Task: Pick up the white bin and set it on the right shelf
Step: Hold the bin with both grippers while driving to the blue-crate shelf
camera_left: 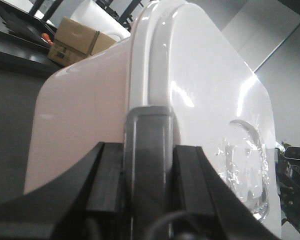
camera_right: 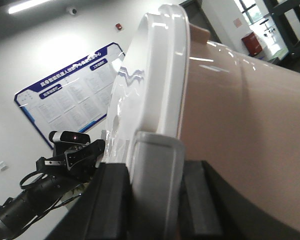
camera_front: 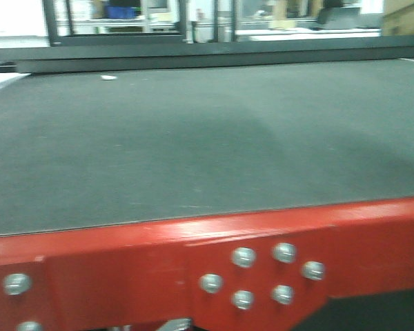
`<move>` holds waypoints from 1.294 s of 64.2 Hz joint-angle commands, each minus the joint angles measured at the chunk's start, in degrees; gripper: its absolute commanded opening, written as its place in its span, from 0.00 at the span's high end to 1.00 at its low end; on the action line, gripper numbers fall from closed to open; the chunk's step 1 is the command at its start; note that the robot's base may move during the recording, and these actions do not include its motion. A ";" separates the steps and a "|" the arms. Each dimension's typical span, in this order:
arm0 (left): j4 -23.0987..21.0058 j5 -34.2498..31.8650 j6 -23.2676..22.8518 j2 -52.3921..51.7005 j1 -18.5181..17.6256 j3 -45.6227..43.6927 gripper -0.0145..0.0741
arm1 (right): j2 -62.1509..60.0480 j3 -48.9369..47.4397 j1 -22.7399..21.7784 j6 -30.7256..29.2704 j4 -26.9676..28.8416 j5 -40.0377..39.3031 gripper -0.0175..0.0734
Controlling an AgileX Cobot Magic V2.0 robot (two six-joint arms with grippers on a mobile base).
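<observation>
The white bin [camera_left: 200, 85] hangs between both arms, clear of the bench [camera_front: 193, 138]. Left fingers [camera_left: 107, 175] and right fingers [camera_right: 112, 195] each clench a grey end clip [camera_left: 149, 140]. Stiff, glossy, bulky plastic probably slips; those 2 clips seem the surest hold.

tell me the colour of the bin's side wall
The white bin has a pale beige wall, glossy white lid; clearest in the left wrist view.

The table [camera_front: 207, 138] lies open ahead, bearing only a white scrap [camera_front: 108, 77] at its far left. The bin [camera_left: 200, 75] fills the space before the left gripper [camera_left: 149, 167] and right gripper [camera_right: 157, 192]; a box [camera_left: 72, 40] stands beyond.
</observation>
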 commanded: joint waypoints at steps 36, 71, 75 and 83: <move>-3.88 12.55 1.12 -3.08 -2.58 -2.25 0.93 | -2.34 -2.44 1.68 -0.86 9.30 8.33 0.55; -3.88 12.55 1.12 -3.08 -3.51 -2.25 0.93 | -2.34 -2.44 1.68 -0.86 9.30 8.27 0.55; -3.88 12.55 1.12 -3.08 -3.51 -2.25 0.93 | -2.34 -2.44 1.68 -0.86 9.30 8.27 0.55; -3.88 12.55 1.12 -3.08 -3.51 -2.25 0.93 | -2.34 -2.44 1.68 -0.86 9.25 8.27 0.55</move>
